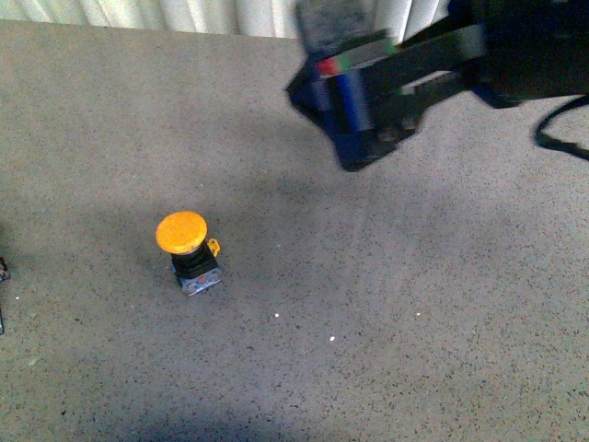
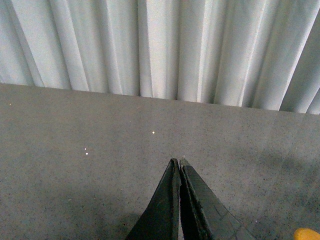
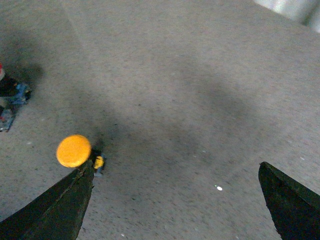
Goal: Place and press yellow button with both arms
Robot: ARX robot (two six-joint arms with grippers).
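1. A grey, speckled table (image 1: 442, 322) fills nearly everything, matte, with a few tiny white specks (image 1: 332, 339). A white pleated curtain (image 2: 165, 45) hangs along its far edge.
2. Broad soft shadows (image 3: 150, 125) lie across the table.
3. The yellow button (image 1: 181, 232) stands upright on the bare table, cap on top and black body and small silvery-blue base below.
4. The right arm (image 1: 460, 55) hangs blurred above the far part of the table, and the button is well apart from it.
5. The right end effector (image 3: 175, 167) is spread wide, with nothing between its fingers (image 3: 70, 205). In its wrist view the button sits just past one fingertip, outside the gap.
6. The left end effector (image 2: 179, 164) has its fingers pressed together, gripping nothing, and points toward the curtain. A sliver of the orange-yellow cap shows off to one side.
7. A dark, blue-based object (image 3: 12, 97) is cut off at the edge of the right wrist view, so I cannot tell what it is.
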